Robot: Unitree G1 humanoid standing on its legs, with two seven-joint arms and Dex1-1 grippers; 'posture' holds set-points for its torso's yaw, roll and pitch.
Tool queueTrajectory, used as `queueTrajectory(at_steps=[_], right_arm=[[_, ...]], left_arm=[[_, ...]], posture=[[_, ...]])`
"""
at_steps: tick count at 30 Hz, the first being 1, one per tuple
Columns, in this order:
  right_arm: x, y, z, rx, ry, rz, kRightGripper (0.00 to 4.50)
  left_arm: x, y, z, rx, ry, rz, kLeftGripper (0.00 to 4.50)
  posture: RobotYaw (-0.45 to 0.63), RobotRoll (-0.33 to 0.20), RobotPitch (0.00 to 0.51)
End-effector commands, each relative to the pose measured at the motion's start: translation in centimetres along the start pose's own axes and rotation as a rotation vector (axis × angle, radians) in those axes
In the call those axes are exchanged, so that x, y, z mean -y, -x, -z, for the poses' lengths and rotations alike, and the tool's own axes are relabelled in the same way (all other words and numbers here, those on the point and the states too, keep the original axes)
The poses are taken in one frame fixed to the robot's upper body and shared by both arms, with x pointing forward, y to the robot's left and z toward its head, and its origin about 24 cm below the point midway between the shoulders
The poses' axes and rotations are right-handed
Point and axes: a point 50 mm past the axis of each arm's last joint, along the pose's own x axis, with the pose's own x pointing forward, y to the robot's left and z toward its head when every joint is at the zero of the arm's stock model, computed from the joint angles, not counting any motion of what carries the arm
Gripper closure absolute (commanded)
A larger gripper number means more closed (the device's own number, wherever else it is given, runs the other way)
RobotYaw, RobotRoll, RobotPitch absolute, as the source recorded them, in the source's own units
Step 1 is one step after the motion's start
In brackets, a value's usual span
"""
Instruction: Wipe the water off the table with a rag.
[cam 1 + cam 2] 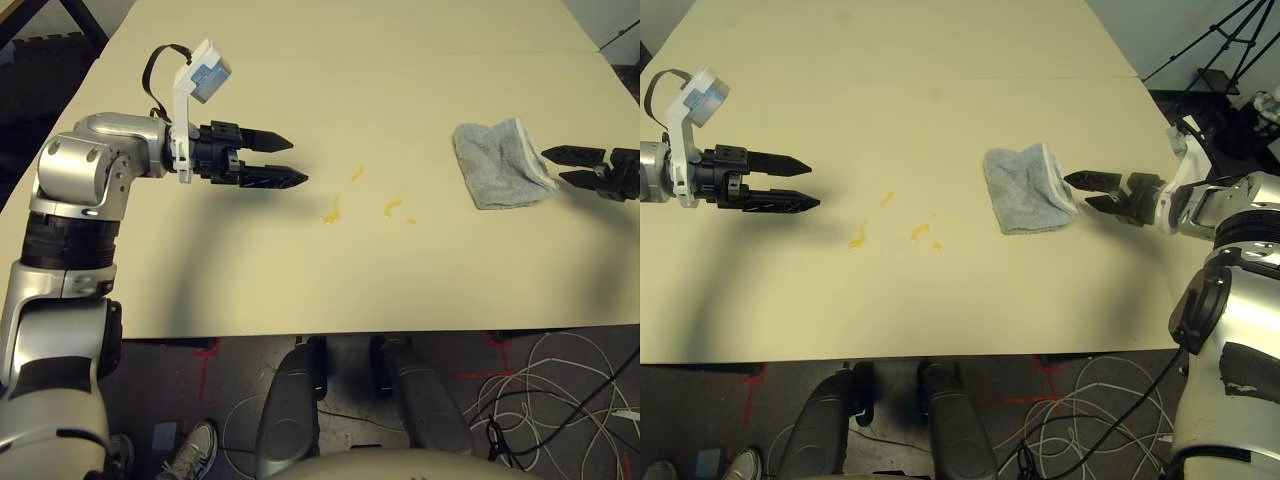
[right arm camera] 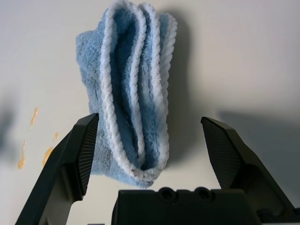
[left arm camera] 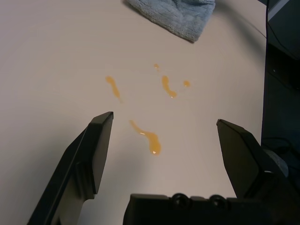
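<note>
The large, flat, pale beige table (image 1: 330,80) spreads out in front of me with a smooth matte top and a faint seam running across its far part. On it, toward my right, lies the small soft light-grey terry rag (image 1: 1027,189) with its whitish edge, folded over on itself into a loose bundle. Near the middle of the table, between my two arms, sits the water (image 1: 333,210): a few small yellowish-orange drops and short streaks, all well apart from the rag and not yet touched by it.

My right gripper (image 1: 1078,193) is at the rag's near edge, its two black fingers spread wide and reaching to either side of the folded end, as the right wrist view shows; nothing is clamped between them. My left gripper (image 1: 292,160) hovers over bare table on the other side of the spill, its fingers also parted and empty, pointing toward the drops.

I judge the step in hand to be the pick-up of the rag, with no wiping begun. The next move calls for pushing my right fingers a little further over the folds, low enough to catch the layers, then closing firmly. After that the cloth has to be carried across to the drops and pressed flat.
</note>
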Motion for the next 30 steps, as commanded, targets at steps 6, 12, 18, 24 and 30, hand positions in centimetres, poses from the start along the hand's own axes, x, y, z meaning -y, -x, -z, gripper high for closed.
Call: queueTrajectory(at_steps=[6,12,18,24,30], right_arm=[[0.7,0.7,1.6,-0.138,-0.006,-0.02,0.02],[0.6,-1.4,3.0,-0.201,-0.001,-0.024,0.02],[-0.1,-3.5,3.9,-0.235,-0.018,-0.051,0.02],[-1.7,-5.5,4.5,-0.263,-0.077,-0.137,0.02],[-3.1,-7.2,4.8,-0.278,-0.092,-0.183,0.02]], left_arm=[[0.2,-0.3,0.5,0.001,0.014,0.003,0.0],[0.3,-0.4,0.5,0.006,0.017,0.0,0.0],[0.4,-0.4,0.4,0.01,0.017,-0.002,0.0],[0.5,-0.3,0.5,0.009,0.021,-0.007,0.0],[0.6,-0.2,0.6,0.009,0.027,-0.014,0.0]], posture=[[0.02,0.0,0.233],[0.02,0.0,0.234],[0.03,0.0,0.245],[0.05,0.0,0.258],[0.05,0.0,0.264]])
